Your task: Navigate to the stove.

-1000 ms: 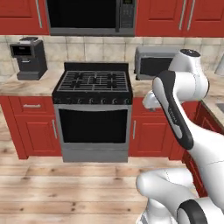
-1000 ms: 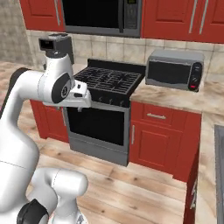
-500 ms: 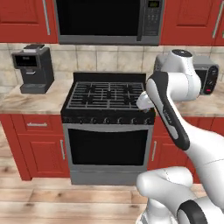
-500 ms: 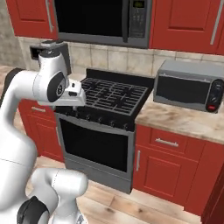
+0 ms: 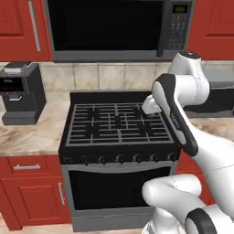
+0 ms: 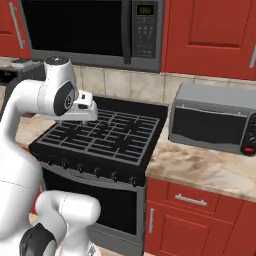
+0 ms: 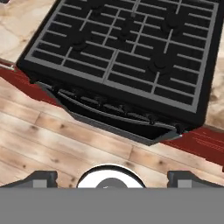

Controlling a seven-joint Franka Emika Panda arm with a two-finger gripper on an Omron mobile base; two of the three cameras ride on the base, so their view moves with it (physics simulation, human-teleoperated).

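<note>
Hand view looks down on the stove (image 7: pixel 127 52), which lies below and ahead of the gripper (image 7: pixel 109 177), whose fingertips stand spread wide, holding nothing.

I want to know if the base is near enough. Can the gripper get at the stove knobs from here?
Probably yes. The stove stands right before the base, the gripper hangs short of its front edge, and nothing lies between it and the knobs.
</note>
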